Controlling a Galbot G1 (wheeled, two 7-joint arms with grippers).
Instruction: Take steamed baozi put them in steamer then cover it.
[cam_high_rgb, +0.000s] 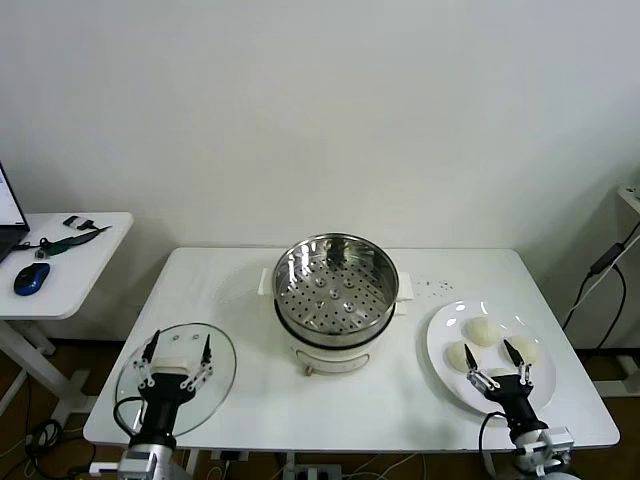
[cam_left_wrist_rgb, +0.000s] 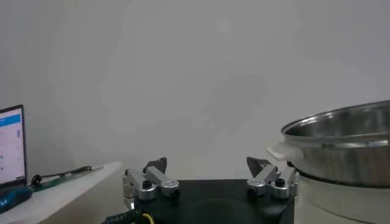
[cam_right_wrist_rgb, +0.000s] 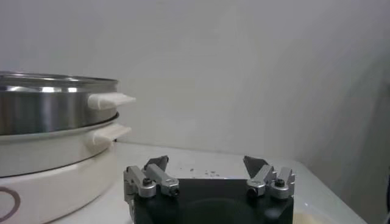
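With both sets of jaws spread wide, our right gripper (cam_high_rgb: 498, 365) hangs over the buns (cam_high_rgb: 484, 331). Squeeze too hard and we dent one; too loosely, it drops short of the steamer (cam_high_rgb: 335, 290).

A plain lab or office test room: bare white wall (cam_high_rgb: 320, 100), white work table (cam_high_rgb: 250, 390), a side desk (cam_high_rgb: 60, 270) holding a computer mouse (cam_high_rgb: 32, 279), and cables (cam_high_rgb: 600, 280) trailing near the floor
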